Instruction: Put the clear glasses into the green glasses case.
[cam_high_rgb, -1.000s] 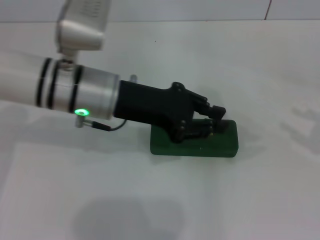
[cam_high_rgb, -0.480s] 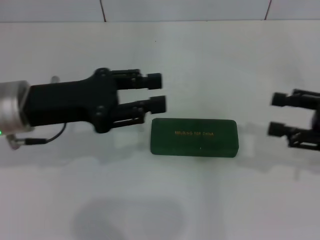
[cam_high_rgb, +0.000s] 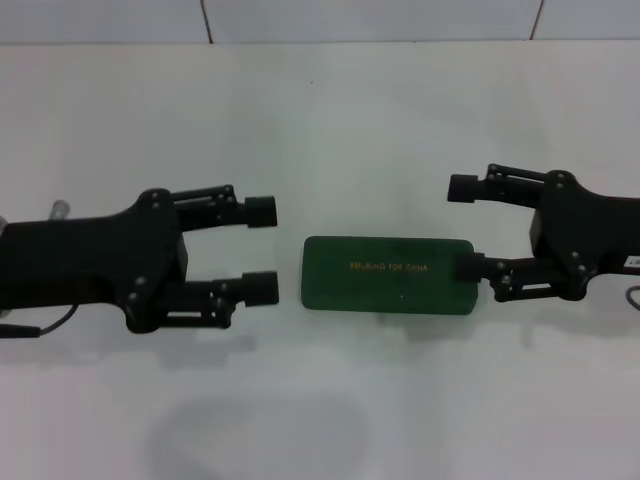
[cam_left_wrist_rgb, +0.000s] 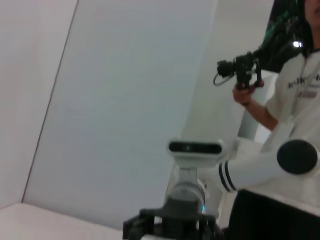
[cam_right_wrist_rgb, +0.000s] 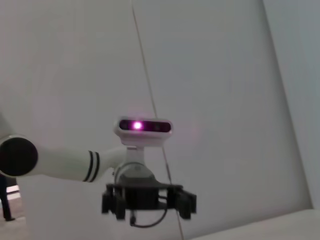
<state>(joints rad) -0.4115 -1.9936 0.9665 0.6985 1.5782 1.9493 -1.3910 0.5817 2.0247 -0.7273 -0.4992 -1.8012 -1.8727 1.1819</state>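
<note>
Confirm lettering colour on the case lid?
Gold, on the dark green case; head view shows it best.

Left gripper (cam_high_rgb: 262, 250) and right gripper (cam_high_rgb: 464, 228) are held level, pointed toward each other, fingers spread wide on both.

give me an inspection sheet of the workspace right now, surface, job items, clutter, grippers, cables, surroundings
surface: white table, faint grey shadow on its near part.
job's things: green glasses case lies shut, flat, gold lettering up, between the two grippers; clear glasses nothing seen.
clutter: nothing seen.
grippers: left gripper open, level with the case's left end, apart from it; right gripper open, its nearer fingertip over or at the case's right end, contact cannot be told.
cables: thin dark cable under the left arm.
surroundings: pale wall panels behind the table; the left wrist view shows a person in white holding a camera rig.
</note>
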